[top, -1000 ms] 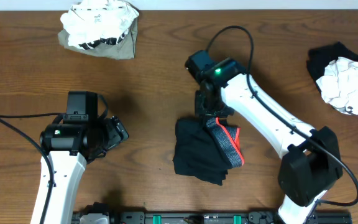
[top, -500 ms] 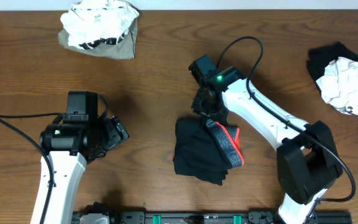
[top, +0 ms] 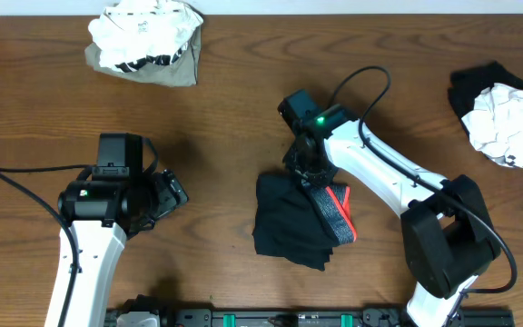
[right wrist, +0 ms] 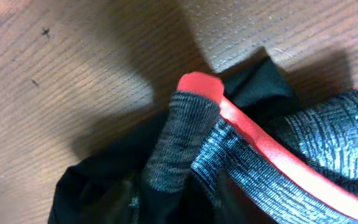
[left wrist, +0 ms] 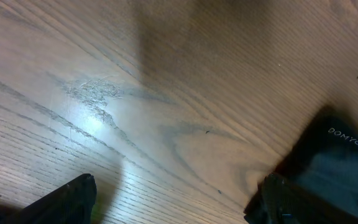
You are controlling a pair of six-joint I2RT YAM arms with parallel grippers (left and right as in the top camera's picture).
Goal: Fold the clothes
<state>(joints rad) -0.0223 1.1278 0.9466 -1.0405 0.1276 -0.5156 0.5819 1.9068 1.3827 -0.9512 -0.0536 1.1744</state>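
Right arm [top: 379, 168] has pushed its wrist down-frame over the last second, onto the top edge of the black garment [top: 289, 222]. Left arm [top: 89, 245] and all the cloth haven't budged.

Right fingers [top: 304, 163] sit at that top edge, centre of the overhead. You can't tell whether they're clamped on fabric: the right wrist view is part cloth, part bare wood, and shows no fingers.

Garment: a bunched dark lump, centre-bottom of the overhead. The grey band [top: 332, 216] runs diagonally down its right side, with the coral-red edge [top: 345, 204] on the outer flank. In the right wrist view the band stands up as a narrow heathered ridge at centre. The red edge loops over its top and runs off to the lower right, with black cloth below and behind.

Room: bare tabletop [top: 225, 136] above the garment and to its left, out to the left arm. The garment's lower edge lies near the bottom of the frame. The white-and-olive pile [top: 143, 41] is upper left against the top edge, and the white-and-black pile [top: 507, 118] is at the right edge. Both are well apart from the garment.

Left fingers [left wrist: 67, 198] are apart over bare wood, holding nothing.
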